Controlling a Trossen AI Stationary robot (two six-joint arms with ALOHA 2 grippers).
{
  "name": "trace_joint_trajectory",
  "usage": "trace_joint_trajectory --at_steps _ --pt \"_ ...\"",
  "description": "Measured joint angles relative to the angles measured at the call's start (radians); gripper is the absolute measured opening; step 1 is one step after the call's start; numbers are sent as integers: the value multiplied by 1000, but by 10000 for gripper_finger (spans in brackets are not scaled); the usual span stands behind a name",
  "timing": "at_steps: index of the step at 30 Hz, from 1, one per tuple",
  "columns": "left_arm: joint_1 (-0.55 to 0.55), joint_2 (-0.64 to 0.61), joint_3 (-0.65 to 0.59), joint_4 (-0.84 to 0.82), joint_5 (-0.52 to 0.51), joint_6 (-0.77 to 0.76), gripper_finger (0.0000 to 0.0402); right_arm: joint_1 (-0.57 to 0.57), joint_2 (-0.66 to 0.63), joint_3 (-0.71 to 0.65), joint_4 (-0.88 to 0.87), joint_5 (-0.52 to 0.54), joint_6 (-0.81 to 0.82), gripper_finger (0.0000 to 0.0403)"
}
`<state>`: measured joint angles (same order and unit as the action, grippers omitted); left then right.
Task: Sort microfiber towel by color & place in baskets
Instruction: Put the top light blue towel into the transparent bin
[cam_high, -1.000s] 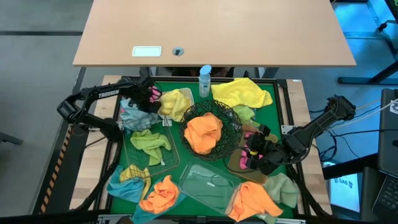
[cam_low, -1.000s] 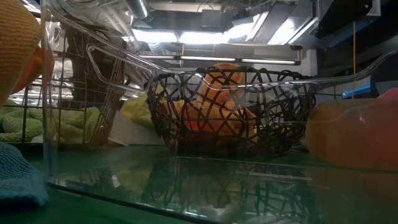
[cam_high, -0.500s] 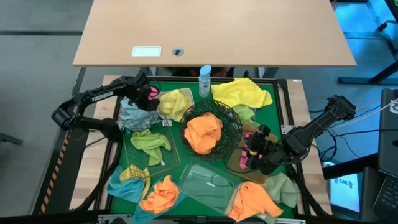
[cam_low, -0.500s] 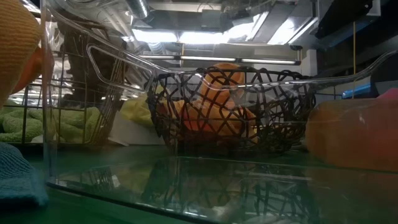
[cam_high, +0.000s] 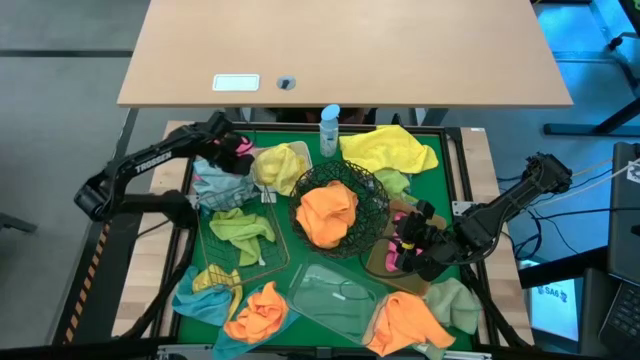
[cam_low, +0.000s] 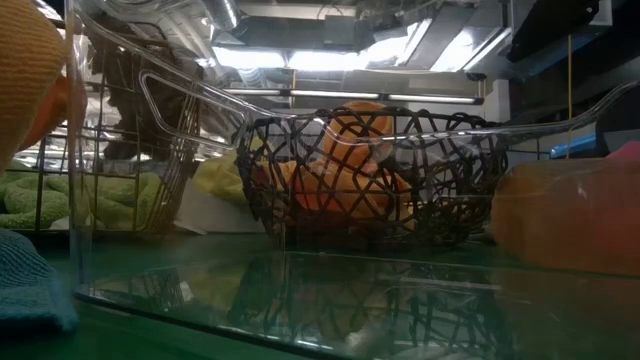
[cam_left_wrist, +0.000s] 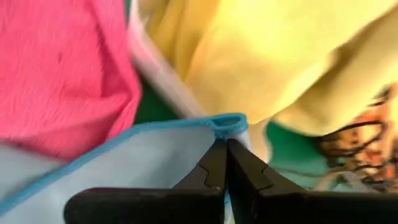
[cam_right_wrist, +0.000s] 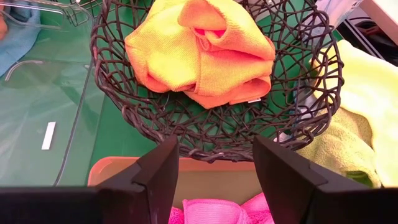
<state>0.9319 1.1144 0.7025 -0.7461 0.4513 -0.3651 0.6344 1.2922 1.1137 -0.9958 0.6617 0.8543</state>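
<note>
My left gripper (cam_high: 240, 158) (cam_left_wrist: 225, 144) hangs at the mat's far left, shut on a light blue towel (cam_high: 212, 182) with a blue hem. A pink towel (cam_left_wrist: 59, 68) and a yellow towel (cam_high: 280, 165) lie just beyond it. My right gripper (cam_high: 408, 248) (cam_right_wrist: 216, 162) hangs open at the right, over the tan tray (cam_right_wrist: 112, 169); a pink towel (cam_right_wrist: 214, 211) lies in that tray. An orange towel (cam_right_wrist: 199, 53) lies in the black wire bowl (cam_high: 340, 212). A pale green towel (cam_high: 240, 228) lies in the rectangular wire basket (cam_high: 262, 262). My left gripper pinches the light blue towel's hemmed corner (cam_left_wrist: 227, 123) between its two shut fingertips, coming slanting down from above. The cloth falls away below the fingers, and the rest of it lies on the mat's left side (cam_high: 205, 188).
The clear plastic tray (cam_high: 335, 290) lies at the near middle. Loose orange towels (cam_high: 260, 312) (cam_high: 405, 318), a blue one (cam_high: 195, 300), a large yellow one (cam_high: 390, 148) and a green one (cam_high: 458, 302) lie around the green mat (cam_high: 445, 200). A spray bottle (cam_high: 329, 130) stands at the far edge.
My left gripper, shut on the light blue towel's corner, has risen and drawn a little toward the table's far edge and tipped less steeply. The held corner has come up with it while the rest of the towel stays on the mat.
</note>
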Motion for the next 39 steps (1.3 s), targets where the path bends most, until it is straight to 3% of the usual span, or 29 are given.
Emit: trace_joint_trajectory --at_steps 10,18,27,34,39 --pt "0 -199 0 296 44 -124 0 0 0 0 3 28 0 202" --pt "-8 -294 0 777 95 -288 0 -3 0 0 30 125 -56 202" --pt "-70 -297 0 1379 42 -415 0 -138 0 0 274 132 -302 202" --pt "-148 -296 0 1513 -9 -418 0 -282 0 0 556 116 -582 202" --pt "-218 -294 0 1508 -12 -381 0 -395 0 0 790 -39 -783 202"
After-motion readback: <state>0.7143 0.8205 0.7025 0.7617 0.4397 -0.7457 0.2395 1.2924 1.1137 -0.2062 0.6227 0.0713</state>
